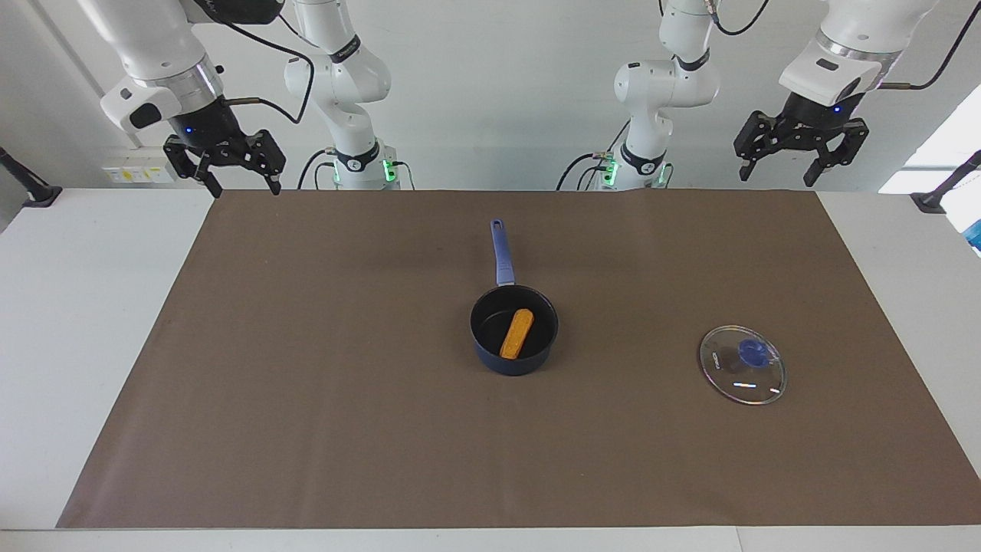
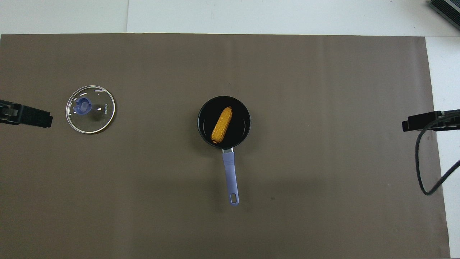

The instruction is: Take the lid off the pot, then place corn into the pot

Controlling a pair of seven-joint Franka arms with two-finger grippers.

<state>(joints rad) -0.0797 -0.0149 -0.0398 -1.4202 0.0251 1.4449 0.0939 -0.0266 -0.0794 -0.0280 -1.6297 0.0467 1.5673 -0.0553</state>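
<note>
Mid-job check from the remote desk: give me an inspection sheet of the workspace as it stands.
Surface: brown mat covering a white table.
Pot: mid-mat, uncovered, handle pointing toward the robots.
Corn: lying inside the pot.
Lid: flat on the mat toward the left arm's end, apart from the pot.
Clutter: nothing seen.
Left gripper: open, empty, raised over its end of the mat.
Right gripper: open, empty, raised over the mat's right end.
Cables: black cable hanging from the right arm.
Surroundings: white wall, black clamp mounts at the table's ends.
</note>
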